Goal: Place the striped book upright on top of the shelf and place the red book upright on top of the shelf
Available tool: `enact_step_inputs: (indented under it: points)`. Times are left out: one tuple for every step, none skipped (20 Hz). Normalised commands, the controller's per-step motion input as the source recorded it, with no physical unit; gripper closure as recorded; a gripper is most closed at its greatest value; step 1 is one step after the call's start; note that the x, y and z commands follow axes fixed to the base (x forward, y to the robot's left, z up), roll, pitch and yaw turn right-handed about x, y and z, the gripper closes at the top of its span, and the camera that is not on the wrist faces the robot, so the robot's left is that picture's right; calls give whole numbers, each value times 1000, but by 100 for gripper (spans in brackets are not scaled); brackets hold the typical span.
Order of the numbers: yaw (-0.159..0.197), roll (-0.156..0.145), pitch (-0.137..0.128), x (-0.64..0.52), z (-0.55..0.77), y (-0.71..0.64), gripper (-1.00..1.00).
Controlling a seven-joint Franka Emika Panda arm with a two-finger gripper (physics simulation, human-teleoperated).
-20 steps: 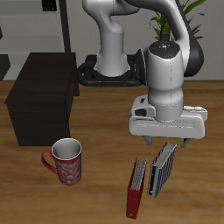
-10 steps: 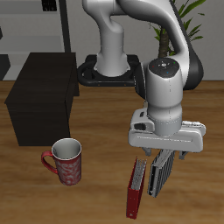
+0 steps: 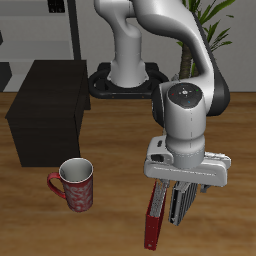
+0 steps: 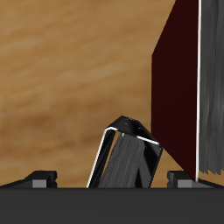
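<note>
- The gripper [image 3: 183, 186] is placed low over two books that stand side by side on the wooden surface [image 3: 110, 210] near its front edge; the striped book [image 3: 181, 203] and the red book [image 3: 154, 216] are touching or nearly so.
- The fingers are spread open: in the wrist view they are far apart, and only a dark striped edge [image 4: 128, 157] is seen between them, with the red book [image 4: 177, 96] just beside it.
- Because the books sit so close, a finger could be driven onto the red cover, or both books could be pinched together.
- A thin book gripped off-centre could be tipped or let slip during lifting.
- The shelf [image 3: 45, 110] stands well apart, farther back, with a red patterned mug [image 3: 76, 185] near the route; it could be knocked by a low carry.
- On the flat shelf top, a thin book released upright could fall over.
</note>
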Motion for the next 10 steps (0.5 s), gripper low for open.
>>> enact_step_inputs:
  points:
    - [-59, 14, 43, -30, -342, -1, -100]
    - [16, -22, 16, -84, -188, -44, -100]
    - [-16, 17, 1, -104, -219, 53, 100]
    - [-16, 123, 38, -83, -202, 120, 100]
    - [-5, -69, 57, -77, -78, -35, 100]
    - [-33, 25, 4, -119, 39, 39, 100]
    - [-26, 40, 0, -25, 45, 61, 100]
    - [-31, 17, 1, -193, 215, 51, 100]
    - [15, 39, -20, -79, 114, 74, 100]
    - [14, 5, -8, -104, 223, 8, 100]
